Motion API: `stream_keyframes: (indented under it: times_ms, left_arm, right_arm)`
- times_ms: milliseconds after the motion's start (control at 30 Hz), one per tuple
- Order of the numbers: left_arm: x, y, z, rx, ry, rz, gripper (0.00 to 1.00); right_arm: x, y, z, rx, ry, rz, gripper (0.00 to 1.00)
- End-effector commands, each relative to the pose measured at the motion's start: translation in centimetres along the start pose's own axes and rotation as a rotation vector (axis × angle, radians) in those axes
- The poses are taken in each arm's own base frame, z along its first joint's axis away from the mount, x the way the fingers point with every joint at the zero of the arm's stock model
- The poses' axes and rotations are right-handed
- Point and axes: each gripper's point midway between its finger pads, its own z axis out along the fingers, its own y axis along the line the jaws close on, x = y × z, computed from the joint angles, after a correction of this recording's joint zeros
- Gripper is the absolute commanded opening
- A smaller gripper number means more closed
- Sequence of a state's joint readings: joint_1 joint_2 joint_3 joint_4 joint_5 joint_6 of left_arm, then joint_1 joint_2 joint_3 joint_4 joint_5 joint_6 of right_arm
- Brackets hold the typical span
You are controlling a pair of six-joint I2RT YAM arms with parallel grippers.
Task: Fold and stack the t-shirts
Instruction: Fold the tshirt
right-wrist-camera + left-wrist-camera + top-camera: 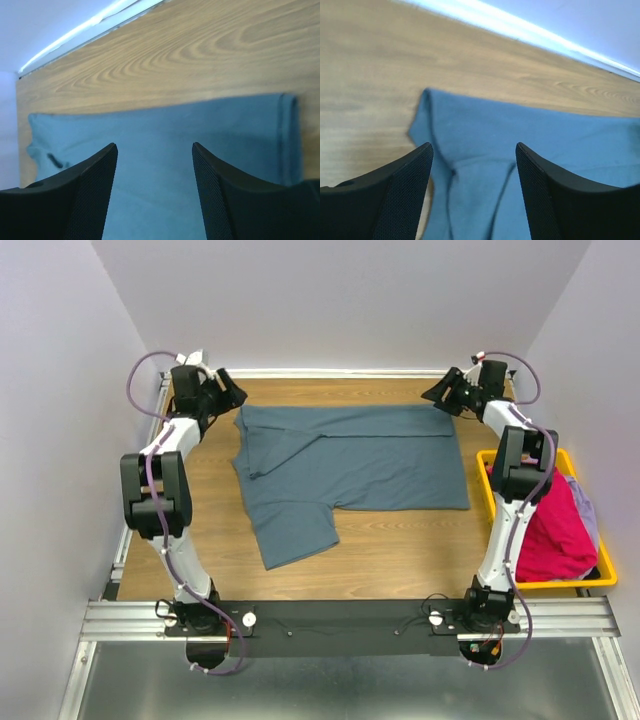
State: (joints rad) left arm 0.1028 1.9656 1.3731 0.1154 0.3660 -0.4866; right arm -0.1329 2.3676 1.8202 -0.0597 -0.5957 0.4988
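A slate blue-grey t-shirt (350, 465) lies spread on the wooden table, its far edge folded over, one sleeve pointing toward the near left. My left gripper (232, 396) is open and empty just above the shirt's far left corner (470, 150). My right gripper (441, 395) is open and empty above the shirt's far right corner (210, 135). A magenta-pink t-shirt (553, 530) lies bunched in the yellow bin, with a pale grey-blue shirt (587, 508) under it at the right.
The yellow plastic bin (590, 583) stands at the table's right edge beside the right arm. Bare wood (400, 560) lies near the shirt's front. Walls close in the back and both sides.
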Motion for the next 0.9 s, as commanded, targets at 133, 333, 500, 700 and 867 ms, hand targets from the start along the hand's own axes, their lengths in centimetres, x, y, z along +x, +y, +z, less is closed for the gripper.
stream_keyframes:
  times_ms: [133,333,500,700,867]
  left_arm:
    - [4.4,-9.4,-1.2,0.083,0.053,0.302,0.76]
    - [9.2,-10.7,0.8,0.125,0.16,0.335,0.77]
    - [10.7,-10.0,1.9,0.103,0.189,0.327,0.77]
    - [12.3,-8.4,3.3,0.063,0.226,0.333,0.79]
    - [13.7,-8.3,4.0,0.082,0.263,0.316,0.79]
  right_arm:
    - [3.9,6.5,-4.9,0.078,0.022,-0.088,0.69]
    - [11.6,10.9,-7.5,0.044,0.153,-0.127,0.69]
    - [15.6,13.5,-10.7,0.0,0.213,-0.172,0.69]
    - [18.9,12.6,-13.6,0.023,0.252,-0.17,0.69]
    - [19.6,12.1,-15.0,0.05,0.245,-0.176,0.69]
